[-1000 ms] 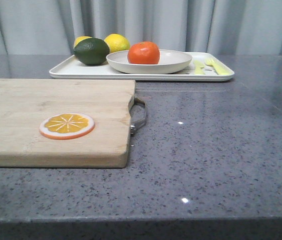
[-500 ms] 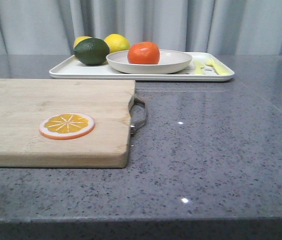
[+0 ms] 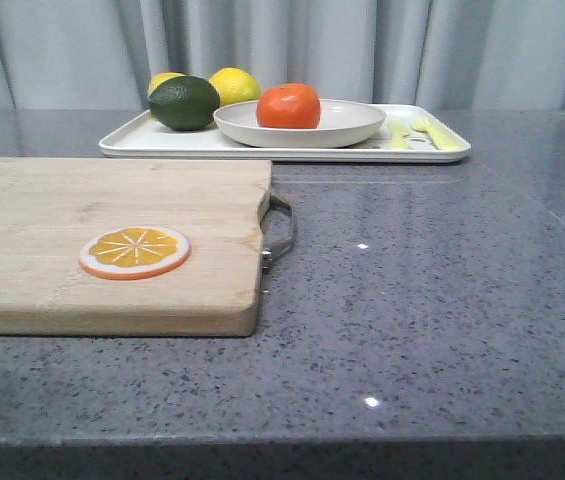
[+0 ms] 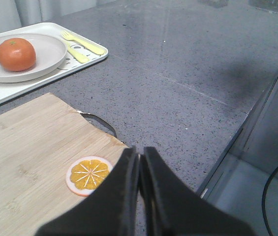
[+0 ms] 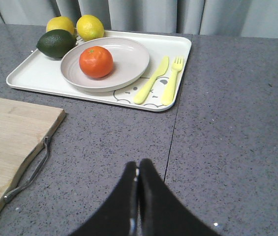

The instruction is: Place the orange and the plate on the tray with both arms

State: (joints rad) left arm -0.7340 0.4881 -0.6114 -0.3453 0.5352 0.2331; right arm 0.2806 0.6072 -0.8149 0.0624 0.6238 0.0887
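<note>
The grey stone tabletop point(image 3: 432, 300) carries everything. Largest on it is the wooden cutting board point(image 3: 102, 235), lying along the left edge toward the near side, its metal handle point(image 3: 278, 228) pointing to the table's middle. An orange slice point(image 3: 134, 251) lies flat on the board, near its front.

Next in size is the tray point(image 3: 162, 143), set along the far edge, about midway across. The plate point(image 3: 347, 125) sits on the tray's middle, and the orange point(image 3: 288, 105) rests on the plate, slightly left of the plate's centre. On the tray's left end, touching each other, are a dark green lime point(image 3: 183, 102) and two lemons point(image 3: 235, 85) behind it. At the tray's right end is the yellow-green cutlery point(image 3: 424, 131).

The left gripper point(image 4: 139, 162) has its black fingers pressed together with nothing between them; it hangs above the board's near right corner, close to the slice. The right gripper point(image 5: 138, 174) is likewise closed and empty, over bare stone, well apart from the tray.

Neither gripper shows in the front view. Only the right wrist view shows the bear drawing point(image 5: 129, 91) on the tray, beside the plate. The left wrist view shows the tabletop's near edge point(image 4: 249, 123).
</note>
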